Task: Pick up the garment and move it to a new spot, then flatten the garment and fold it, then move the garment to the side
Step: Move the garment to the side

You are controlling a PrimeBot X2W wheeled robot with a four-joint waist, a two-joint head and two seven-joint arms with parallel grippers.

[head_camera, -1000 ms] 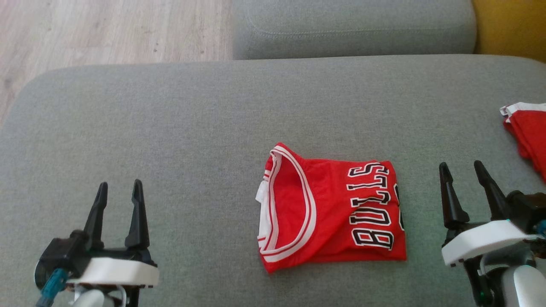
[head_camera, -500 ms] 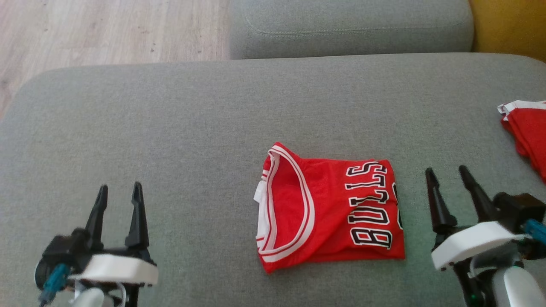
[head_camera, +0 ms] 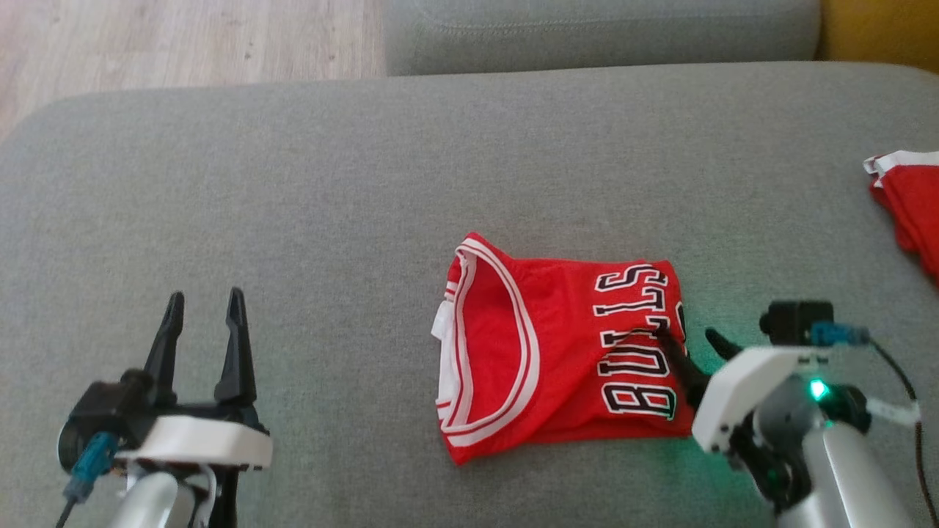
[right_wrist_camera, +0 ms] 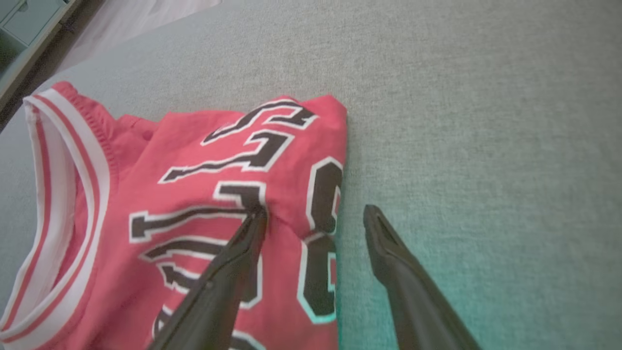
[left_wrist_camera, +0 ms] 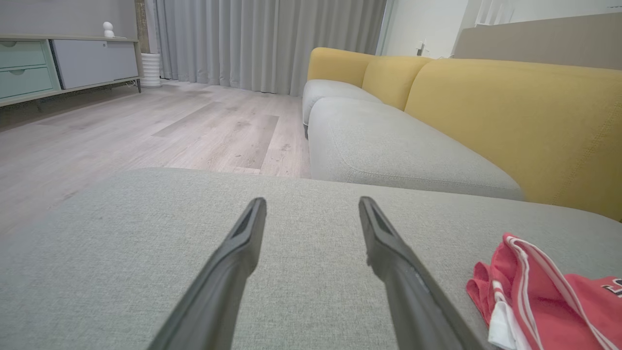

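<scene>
Folded garment (head_camera: 565,352) lies centred on the cushion (head_camera: 293,183); folding appears done, the move aside not yet. Right gripper (right_wrist_camera: 316,210), jaws open, straddles its right edge, one finger on fabric; left gripper (head_camera: 206,295) hangs open, well apart.

Grey sofa seat cushions (left_wrist_camera: 398,150) back onto yellow backrests (left_wrist_camera: 510,112); pale wood-plank floor (left_wrist_camera: 146,131), grey curtains (left_wrist_camera: 267,43), a low sideboard (left_wrist_camera: 73,63) with drawers.

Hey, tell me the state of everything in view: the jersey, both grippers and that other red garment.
Jersey: folded, lying on the cushion.
Right gripper: open, straddling the jersey's edge, holding nothing.
Left gripper: open, empty, above bare cushion.
Other red garment: lying at the right, cut off by the frame.
</scene>
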